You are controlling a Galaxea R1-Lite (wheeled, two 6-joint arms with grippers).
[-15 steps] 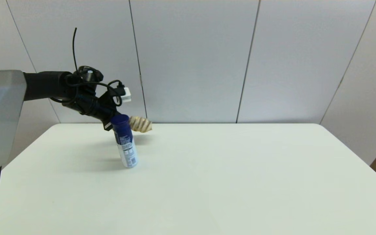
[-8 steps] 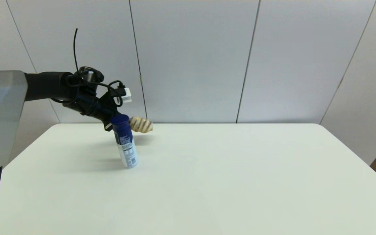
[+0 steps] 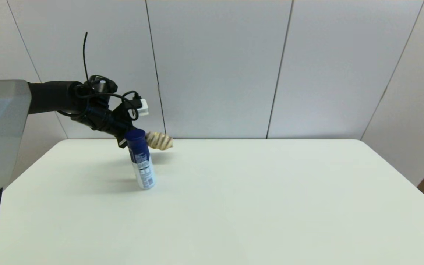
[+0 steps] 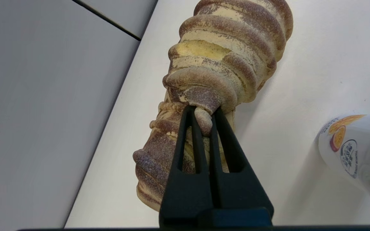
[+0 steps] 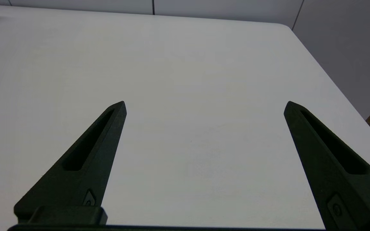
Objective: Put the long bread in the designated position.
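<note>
The left gripper (image 4: 203,110) is out over the far left part of the table (image 3: 234,206), near the back wall (image 3: 215,66), and its two black fingers (image 4: 185,141) are pinched tight on a small nub near the middle of the bread (image 4: 226,61). The loaf, tan with dark brown bands across it, runs out beyond the fingertips and back under the fingers, and its far end reaches farther over the white top. From the head camera the bread (image 3: 159,140) sticks out past the blue cap of the can (image 3: 141,159), which stands slightly tilted just in front of the gripper and hides most of the fingers. At the wrist, the white body of the can (image 4: 355,154) shows off to one side of the fingers, clear of the loaf. The right gripper (image 5: 205,104) sits idle over the near right part of the table, its fingers (image 5: 88,160) spread wide with nothing between them.
</note>
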